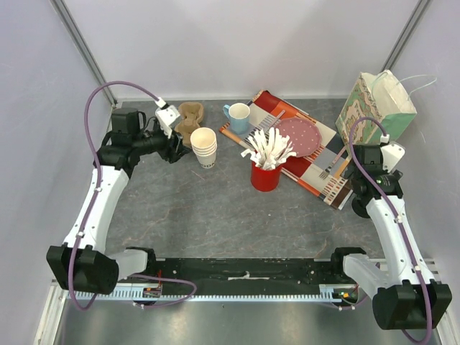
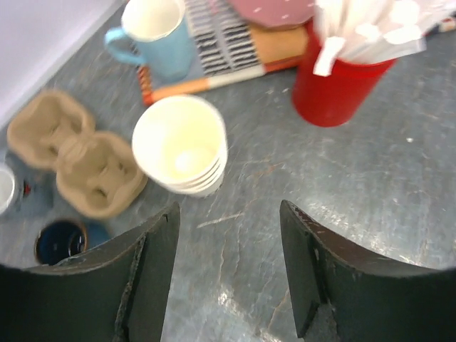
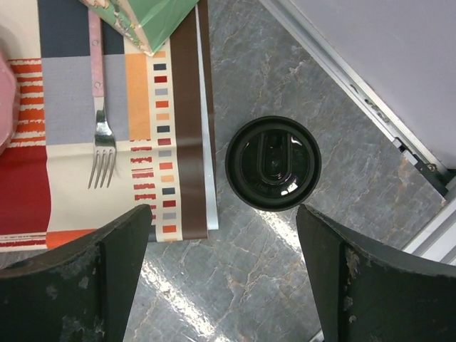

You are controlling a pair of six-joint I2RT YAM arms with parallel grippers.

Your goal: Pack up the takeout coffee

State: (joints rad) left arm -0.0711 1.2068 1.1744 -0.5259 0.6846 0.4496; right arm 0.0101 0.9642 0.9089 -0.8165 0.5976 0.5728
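A stack of cream-white paper cups (image 1: pixel 204 146), lidless and open at the top, stands left of centre; in the left wrist view the stack (image 2: pixel 182 146) is just ahead of my left gripper (image 2: pixel 231 274), which is open with only bare table between its fingers. A round black lid (image 3: pixel 273 162), seen from straight above, sits on the table just ahead of my open right gripper (image 3: pixel 224 278); whatever is under the lid is hidden. The brown cardboard cup carrier (image 2: pixel 78 153) lies to the left of the cup stack, touching it or nearly so.
A light blue mug (image 1: pixel 237 116) and a red cup of white utensils (image 1: pixel 265 175) stand by a patterned placemat (image 1: pixel 316 172) bearing a pink plate (image 1: pixel 298 135) and a fork (image 3: pixel 100 135). A green gift bag (image 1: pixel 383 108) stands back right. A dark blue mug (image 2: pixel 60 241) sits by the carrier.
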